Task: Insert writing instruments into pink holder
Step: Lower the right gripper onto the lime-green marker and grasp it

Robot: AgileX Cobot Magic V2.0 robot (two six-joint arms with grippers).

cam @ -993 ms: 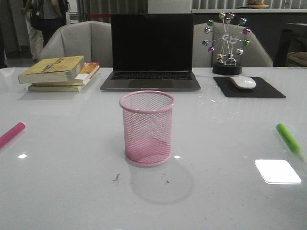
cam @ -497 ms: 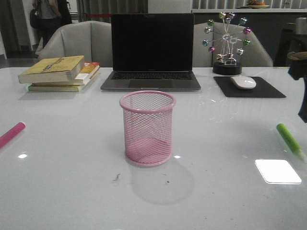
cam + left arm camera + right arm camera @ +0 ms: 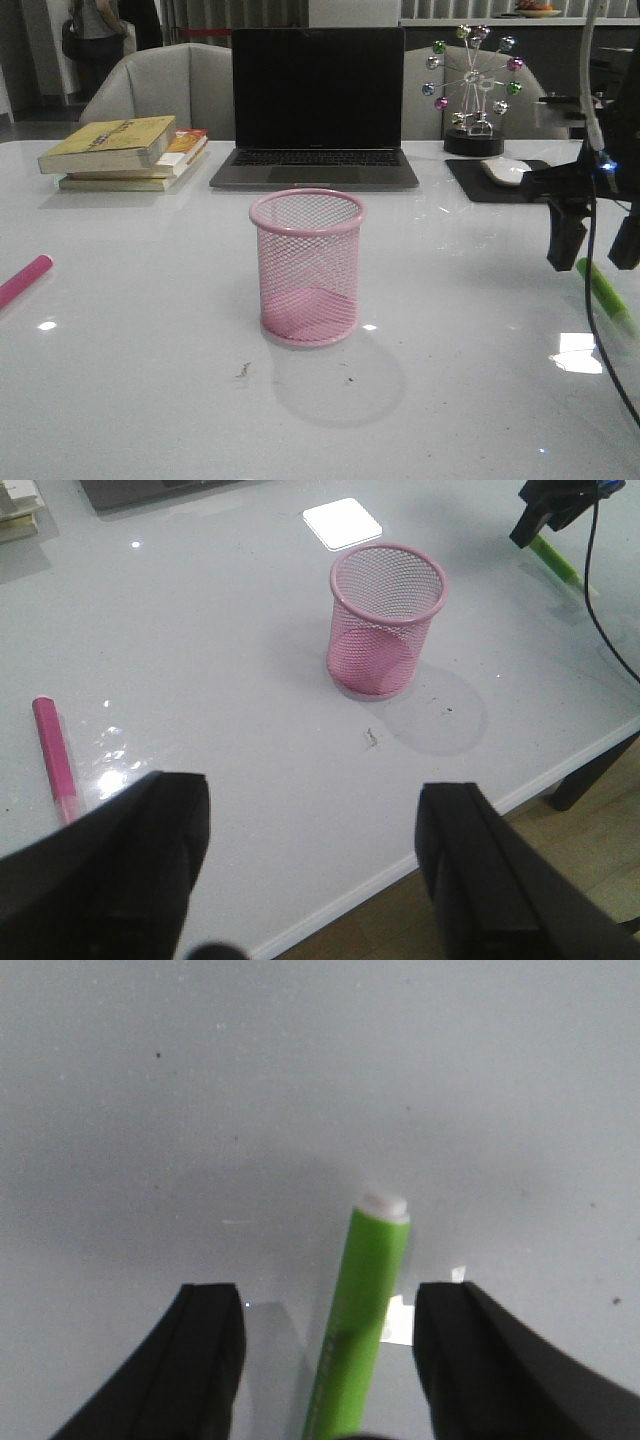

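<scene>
The pink wire-mesh holder (image 3: 307,266) stands upright and empty mid-table, also seen from the left wrist (image 3: 386,619). The magenta marker (image 3: 24,279) lies flat at the table's left edge (image 3: 56,760). The lime green marker (image 3: 603,294) lies flat at the right. My right gripper (image 3: 596,240) hovers open just above it; in the right wrist view the green marker (image 3: 358,1312) lies between the two black fingers (image 3: 210,1360), touching neither. My left gripper (image 3: 315,865) is open and empty over the table's near edge, out of the front view.
An open laptop (image 3: 315,110), a stack of books (image 3: 125,152), a mouse on a black pad (image 3: 508,172) and a ball ornament (image 3: 474,90) line the back of the table. The right arm's cable (image 3: 598,300) hangs near the green marker.
The right arm has come in from the right edge and dropped over the green marker. The holder and both markers have not moved.
</scene>
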